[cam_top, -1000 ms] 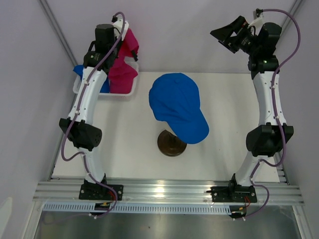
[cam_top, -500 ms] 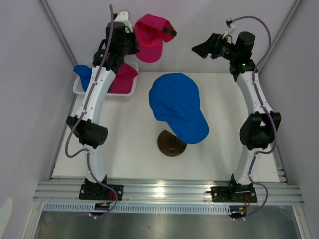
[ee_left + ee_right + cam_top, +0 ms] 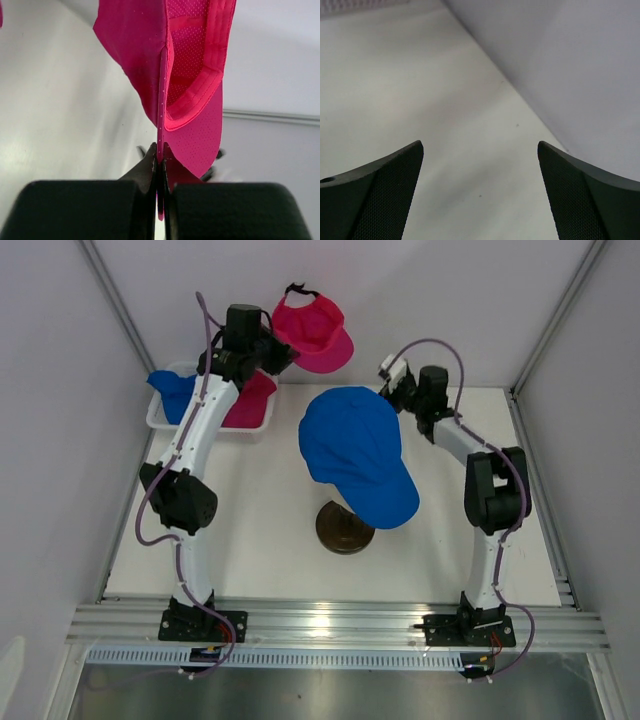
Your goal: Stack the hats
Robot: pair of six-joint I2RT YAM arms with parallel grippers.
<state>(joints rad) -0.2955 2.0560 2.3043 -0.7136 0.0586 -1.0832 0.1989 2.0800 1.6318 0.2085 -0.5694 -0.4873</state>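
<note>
Behind and to the left of the blue hat (image 3: pixel 350 445) perched above the dark round base (image 3: pixel 343 530), the left claw (image 3: pixel 160 172) is clamped on the edge of a pink hat (image 3: pixel 312 330), holding it up off the tabletop (image 3: pixel 250 530). Just past that blue hat's far right edge, the right claw (image 3: pixel 480 145) is spread wide around nothing. Left of the blue hat, a white basket (image 3: pixel 158 420) holds a second pink hat (image 3: pixel 250 400) and a second blue hat (image 3: pixel 172 388).

Two magenta caps: far magenta cap (image 3: pixel 318 335), basket magenta cap (image 3: pixel 250 400); two blue caps: centre blue cap (image 3: pixel 350 450), basket blue cap (image 3: pixel 172 390); one white basket (image 3: pixel 245 430); one dark round base (image 3: pixel 345 528).
</note>
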